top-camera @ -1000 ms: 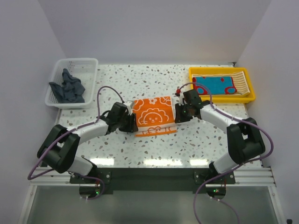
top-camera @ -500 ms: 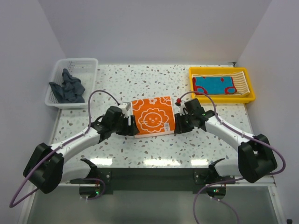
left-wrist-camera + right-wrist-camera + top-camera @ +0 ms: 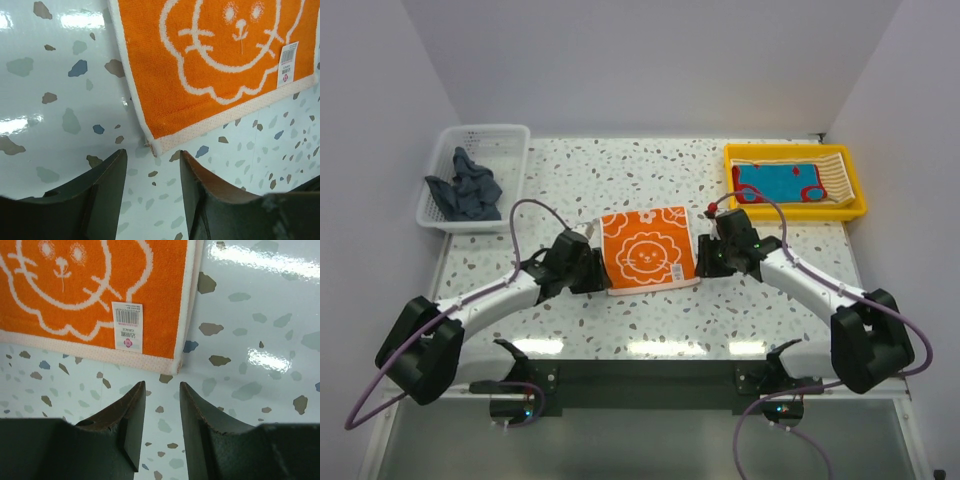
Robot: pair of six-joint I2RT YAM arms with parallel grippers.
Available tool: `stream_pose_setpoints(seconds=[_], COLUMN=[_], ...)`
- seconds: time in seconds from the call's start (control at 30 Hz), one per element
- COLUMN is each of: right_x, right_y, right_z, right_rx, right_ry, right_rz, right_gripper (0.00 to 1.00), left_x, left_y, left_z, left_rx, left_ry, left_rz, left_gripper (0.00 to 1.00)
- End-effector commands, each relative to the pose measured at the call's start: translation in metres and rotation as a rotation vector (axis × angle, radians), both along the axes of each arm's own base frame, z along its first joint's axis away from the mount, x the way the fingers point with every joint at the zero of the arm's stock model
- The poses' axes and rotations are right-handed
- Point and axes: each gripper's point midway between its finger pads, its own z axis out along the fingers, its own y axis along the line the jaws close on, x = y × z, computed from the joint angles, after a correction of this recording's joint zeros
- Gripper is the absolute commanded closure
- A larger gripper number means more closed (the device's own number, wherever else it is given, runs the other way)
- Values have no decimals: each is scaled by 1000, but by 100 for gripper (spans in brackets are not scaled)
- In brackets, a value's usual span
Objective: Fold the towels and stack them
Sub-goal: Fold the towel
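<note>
At mid-table, on the speckled table [image 3: 620, 170], the orange towel [image 3: 646, 250] lies flat, folded to a near-square, with its white lion-face print uppermost. A pale dotted border runs along its near edge.

Label: a white label [image 3: 126, 325] lies on the towel close to its near right corner. It carries a barcode at the top, a few lines of print too small to read, and a small round pink mark below them. No brand name can be made out.

Left gripper [image 3: 152, 155]: low over the table at the towel's near left corner. Its jaws stand apart with nothing between them, and the corner lies just ahead of the gap.

Right gripper [image 3: 162, 387]: low at the near right corner, beside the label. Its jaws stand apart by a narrower gap, also empty, and the towel's edge lies just ahead of the tips.

Far left: a white mesh basket [image 3: 510, 135] holds a crumpled dark blue-grey towel [image 3: 465, 188].

Far right: a yellow tray [image 3: 795, 214] holds a teal towel with red marks [image 3: 780, 182], lying flat. A tan-and-white striped towel [image 3: 832, 178] shows along its far and right sides.
</note>
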Motion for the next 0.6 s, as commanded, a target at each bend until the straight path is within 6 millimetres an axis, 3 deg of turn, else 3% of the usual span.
stream_pose_setpoints(seconds=[0.0,0.17,0.33,0.53,0.57], right_x=[24,36,39,36,34], right_y=[9,27,35,35,33], right_z=[10,15,4,-23,-27], right_rx=[51,131,147,136,129], right_ry=[-55,-66,-34,27,33], right_rz=[-81,-70,-65,-85,-87], right_gripper=[63,73,82,83,83], left_x=[12,25,41,44,41], left_y=[-10,-18,-34,-39,-35], left_z=[12,24,37,3,-11], left_rx=[-16,17,29,77,102], left_ry=[-24,-58,-100,-44,-18], left_rz=[41,48,16,-2,-2], left_gripper=[50,65,70,76,76])
